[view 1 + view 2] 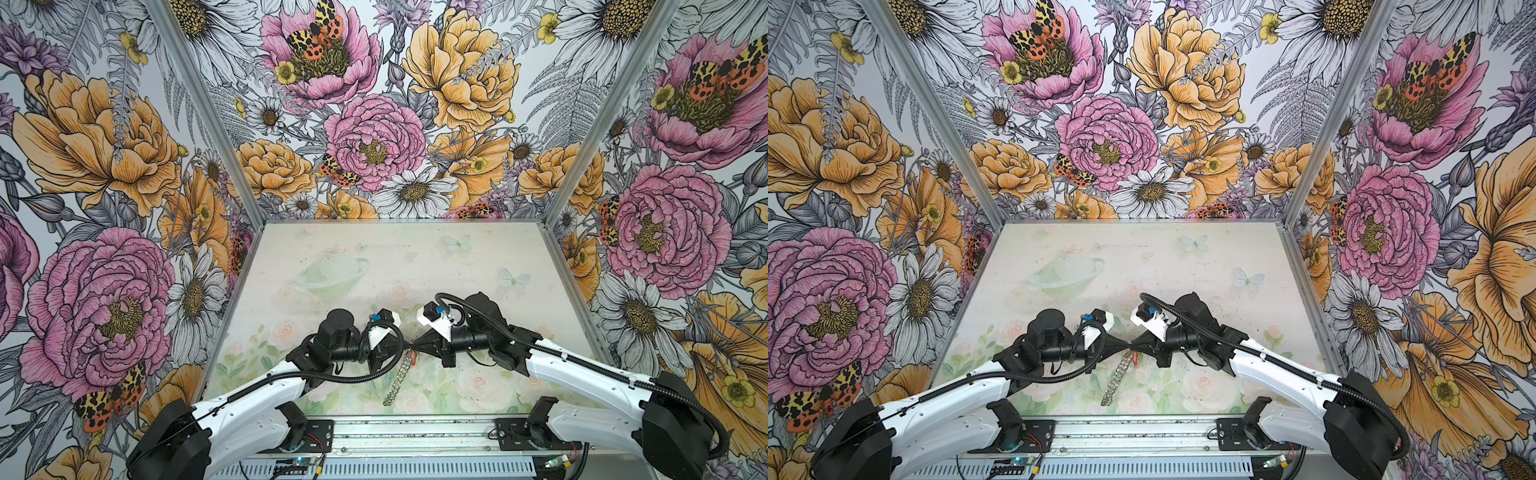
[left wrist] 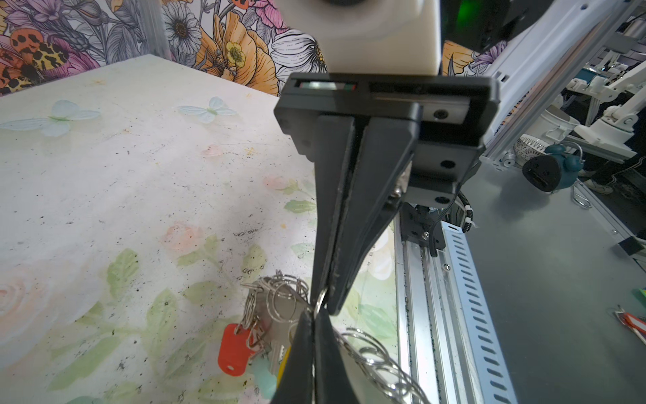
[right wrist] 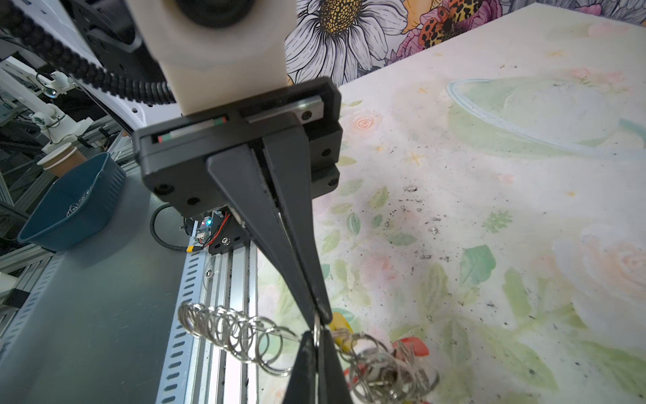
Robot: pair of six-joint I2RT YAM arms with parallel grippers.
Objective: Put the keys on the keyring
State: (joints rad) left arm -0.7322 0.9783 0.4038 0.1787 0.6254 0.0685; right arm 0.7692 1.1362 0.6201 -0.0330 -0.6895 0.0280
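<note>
In both top views my left gripper and my right gripper meet tip to tip above the front middle of the table. The keyring hangs below them, edge-on like a chain, its low end above the table. In the left wrist view my left gripper and right gripper are each shut on one small split ring of the keyring. Keys with a red tag dangle beside it. A yellow tag shows just behind the tips of my right gripper.
A metal rail runs along the table's front edge, just beyond the keyring's low end. Off the table stand a blue bin and a paper cup. Flowered walls close in the left, back and right.
</note>
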